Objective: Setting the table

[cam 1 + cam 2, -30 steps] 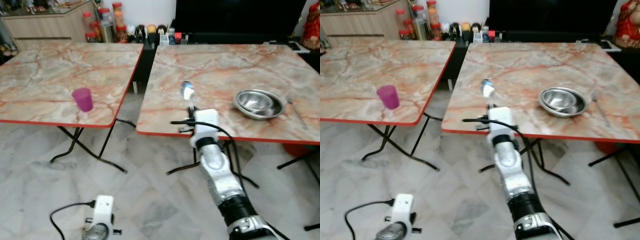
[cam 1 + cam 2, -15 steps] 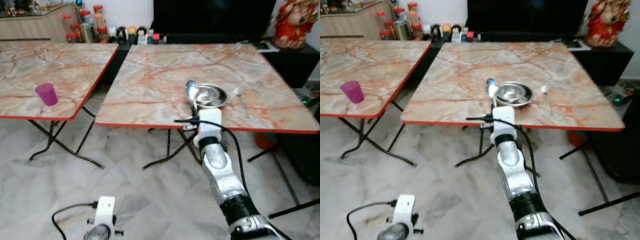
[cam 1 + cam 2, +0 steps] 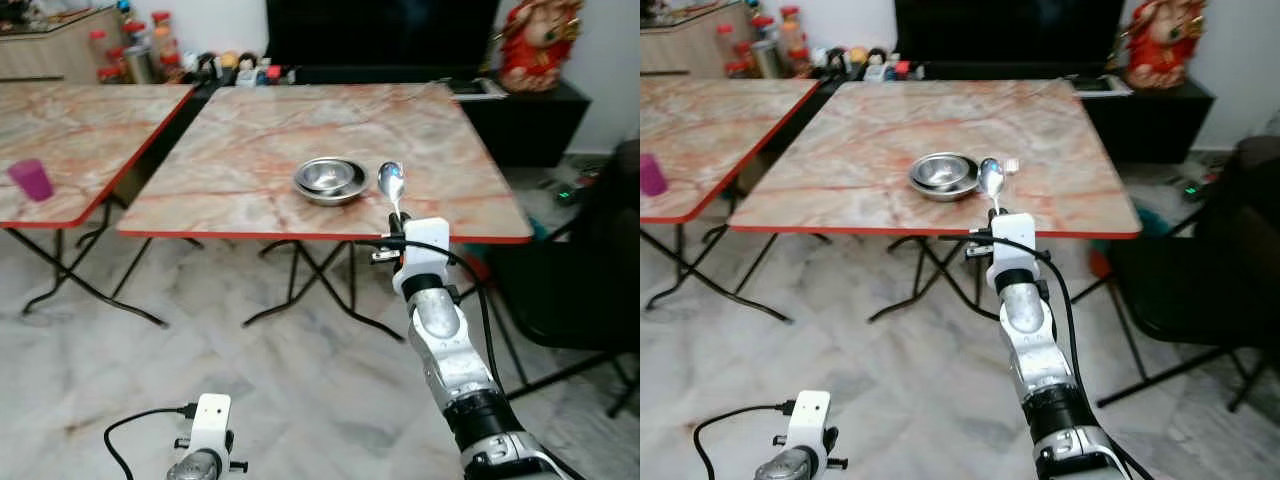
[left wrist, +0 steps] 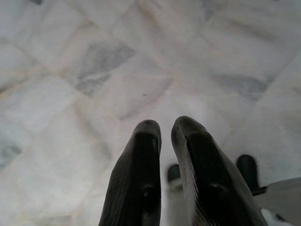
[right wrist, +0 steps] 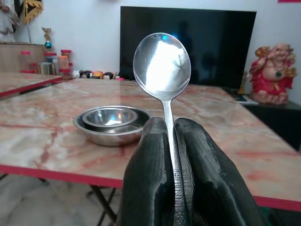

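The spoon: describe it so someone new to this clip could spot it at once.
Start at the marble table with the red edge in front of the black TV. The right gripper stands just short of its near edge, holding the spoon upright, bowl up. The steel bowls rest on the tabletop instead.

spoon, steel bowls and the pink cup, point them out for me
spoon [image 5: 162, 66], right wrist view, on its shiny bowl, above the right claw [image 5: 173, 141] clamping the handle.
steel bowls [image 3: 329, 179], left eye view, on the near outer wall.
pink cup [image 3: 31, 180], left eye view, on its side.
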